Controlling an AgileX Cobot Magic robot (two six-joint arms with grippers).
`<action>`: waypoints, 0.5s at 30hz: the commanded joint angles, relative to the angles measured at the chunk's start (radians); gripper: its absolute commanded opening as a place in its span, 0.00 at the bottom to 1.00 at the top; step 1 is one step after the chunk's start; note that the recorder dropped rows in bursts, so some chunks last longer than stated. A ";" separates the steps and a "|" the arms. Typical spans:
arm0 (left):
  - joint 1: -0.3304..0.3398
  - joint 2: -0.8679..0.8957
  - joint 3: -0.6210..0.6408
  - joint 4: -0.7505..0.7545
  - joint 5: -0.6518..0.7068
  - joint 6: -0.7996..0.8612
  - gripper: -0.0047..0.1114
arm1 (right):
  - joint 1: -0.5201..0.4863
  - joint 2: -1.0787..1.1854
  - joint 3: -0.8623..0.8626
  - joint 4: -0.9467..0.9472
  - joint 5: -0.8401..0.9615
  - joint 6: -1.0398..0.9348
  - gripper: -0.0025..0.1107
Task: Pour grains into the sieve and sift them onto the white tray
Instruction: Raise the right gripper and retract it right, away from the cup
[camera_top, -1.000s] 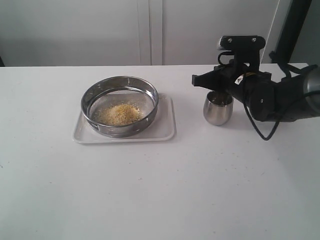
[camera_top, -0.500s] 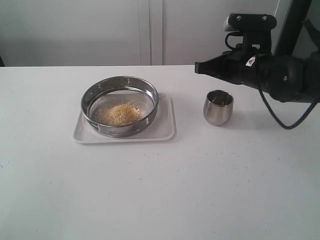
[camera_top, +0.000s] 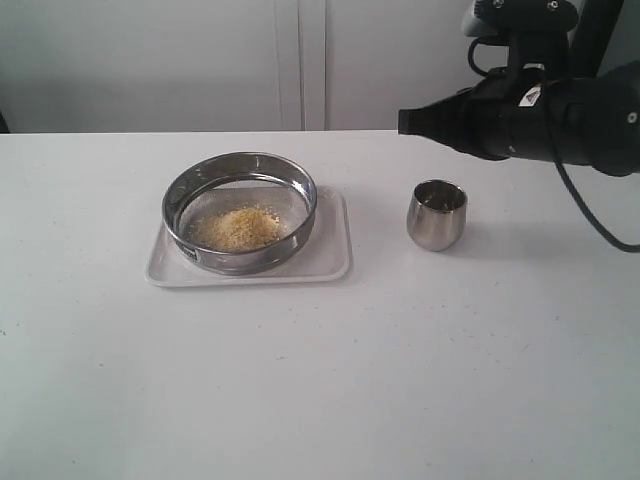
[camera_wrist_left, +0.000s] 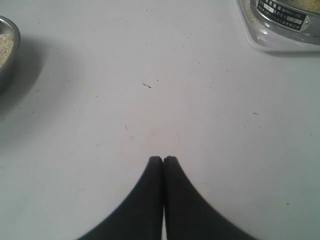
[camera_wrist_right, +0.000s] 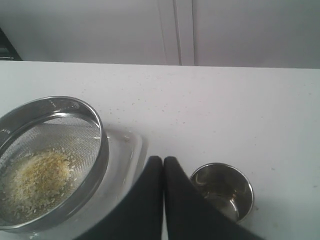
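Now that the right tool (camera_top: 405, 122) has lifted off the steel cup (camera_top: 436, 222) and drawn back above it, jaws pressed together on nothing, pouring looks finished and sifting comes next. On the table (camera_top: 320, 400), the white tray (camera_top: 335, 262) carries the sieve (camera_top: 296, 190). The left tool (camera_wrist_left: 163, 160), likewise closed and empty, hovers over bare table well away from the tray. The cup stands upright, well apart from the tray and blocking nothing. The grains (camera_top: 238, 228) lie heaped on the mesh; whether any have fallen through cannot be told.
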 joint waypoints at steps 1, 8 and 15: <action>0.001 -0.004 0.010 -0.006 0.002 -0.008 0.04 | -0.002 -0.018 -0.001 0.002 0.042 0.026 0.02; 0.001 -0.004 0.010 -0.006 0.002 -0.008 0.04 | -0.004 -0.037 -0.001 0.002 0.091 0.069 0.02; 0.001 -0.004 0.010 -0.006 0.002 -0.008 0.04 | -0.004 -0.078 -0.001 0.002 0.164 0.089 0.02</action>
